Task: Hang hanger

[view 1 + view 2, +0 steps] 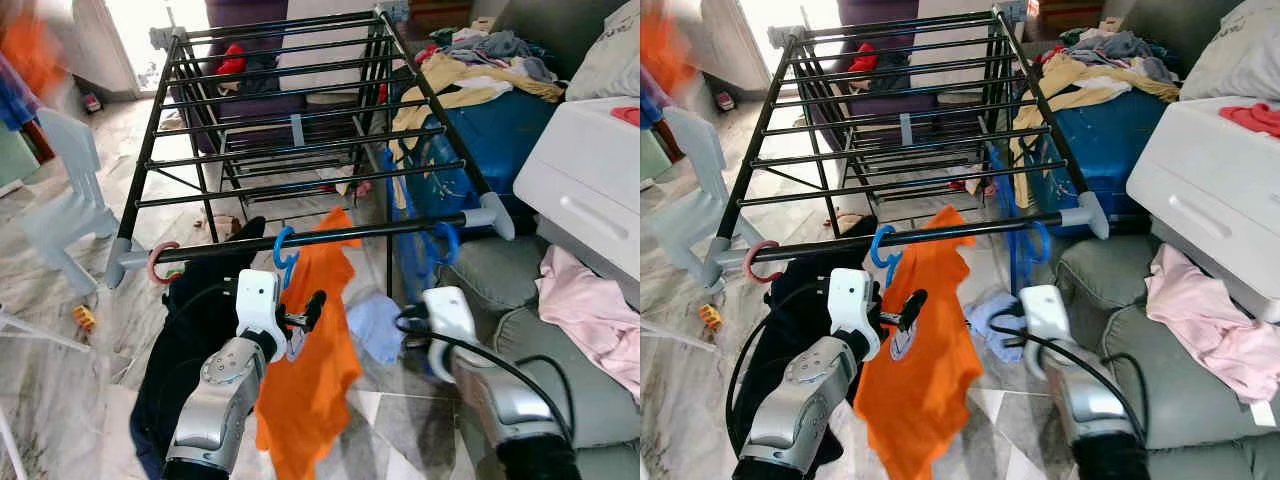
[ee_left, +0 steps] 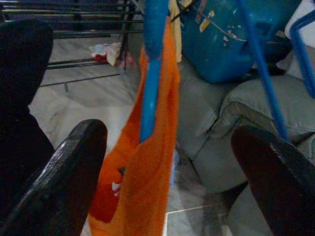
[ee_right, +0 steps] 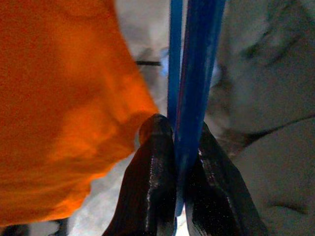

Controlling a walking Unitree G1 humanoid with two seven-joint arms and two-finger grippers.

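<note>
A black drying rack stands in front of me, its front bar nearest. An orange shirt hangs from that bar on a blue hanger. My left gripper is open right in front of the shirt, its fingers spread wide on either side of the hanger's neck. My right gripper is shut on the thin arm of a second blue hanger, whose hook sits at the bar's right end. A pink hook holds a black garment on the left.
A grey sofa with a pink cloth lies to the right, below a white cabinet. A blue tub piled with clothes stands to the right of the rack. A white child chair is on the left, over marble floor.
</note>
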